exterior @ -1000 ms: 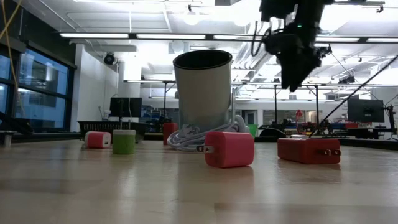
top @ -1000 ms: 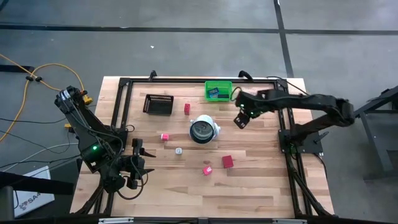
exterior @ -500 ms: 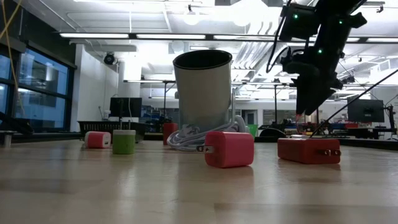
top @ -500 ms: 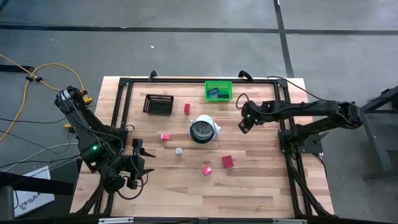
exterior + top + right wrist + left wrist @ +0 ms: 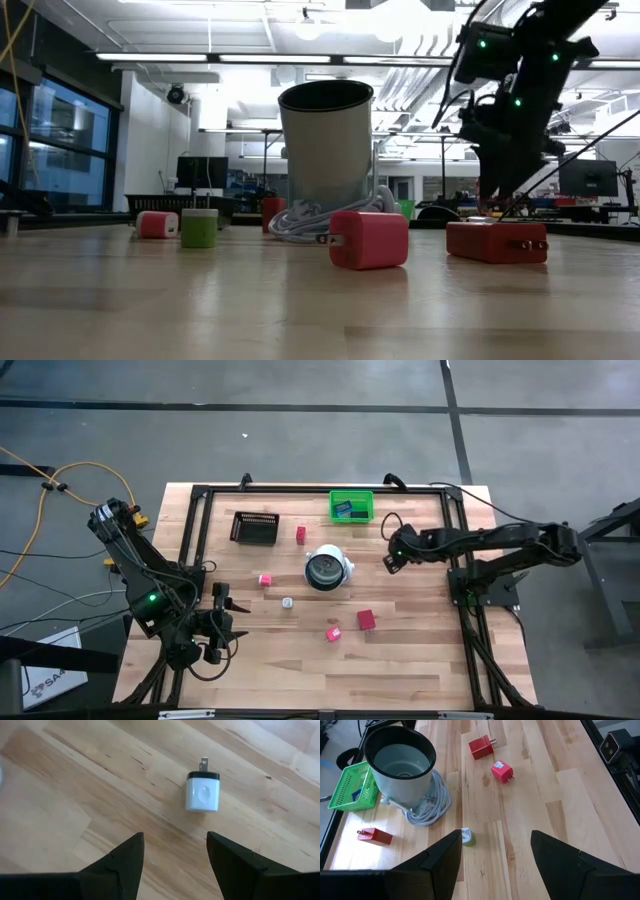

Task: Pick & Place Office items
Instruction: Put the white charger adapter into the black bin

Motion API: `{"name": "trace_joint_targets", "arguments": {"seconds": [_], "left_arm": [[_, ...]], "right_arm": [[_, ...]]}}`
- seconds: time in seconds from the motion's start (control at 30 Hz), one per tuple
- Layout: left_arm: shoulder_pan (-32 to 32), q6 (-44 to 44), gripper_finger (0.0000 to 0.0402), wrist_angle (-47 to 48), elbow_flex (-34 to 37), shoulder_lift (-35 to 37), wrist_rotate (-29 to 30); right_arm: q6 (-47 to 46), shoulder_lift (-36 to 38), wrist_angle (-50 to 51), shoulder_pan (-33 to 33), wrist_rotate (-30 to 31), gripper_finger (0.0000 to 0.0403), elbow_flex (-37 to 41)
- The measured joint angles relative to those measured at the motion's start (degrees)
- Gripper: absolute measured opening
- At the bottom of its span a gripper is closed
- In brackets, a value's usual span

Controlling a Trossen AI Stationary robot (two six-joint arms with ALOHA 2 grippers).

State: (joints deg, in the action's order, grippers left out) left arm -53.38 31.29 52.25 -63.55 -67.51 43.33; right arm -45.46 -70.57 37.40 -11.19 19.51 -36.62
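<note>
White charger (image 5: 202, 794) lies flat on the wood just ahead of your right gripper (image 5: 175, 852), fingers apart and empty. Your left gripper (image 5: 495, 852) waits near the table's (image 5: 420, 660) front-left corner, fingers apart, empty.

Past my two dark fingers (image 5: 125, 865), which stand apart with bare wood between them, I see a small white charger (image 5: 202, 794) lying flat on the bench (image 5: 75, 785). It has a black band at one end, and a metal prong sticks out from that end, pointing away from me. The charger lies just beyond the gap between my fingers, nearer the one at the picture's right, touching neither. The bench is pale planks with dark grain flecks running slantwise across my view.
</note>
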Motion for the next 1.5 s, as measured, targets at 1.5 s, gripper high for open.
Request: {"name": "trace_joint_targets", "arguments": {"seconds": [1.5], "left_arm": [[0.00, 0.00, 0.0227, -0.01, 0.00, 0.00, 0.01]], "right_arm": [[-1.05, 1.68, -11.43, 0.57, 4.20, 0.0203, 7.12]]}}
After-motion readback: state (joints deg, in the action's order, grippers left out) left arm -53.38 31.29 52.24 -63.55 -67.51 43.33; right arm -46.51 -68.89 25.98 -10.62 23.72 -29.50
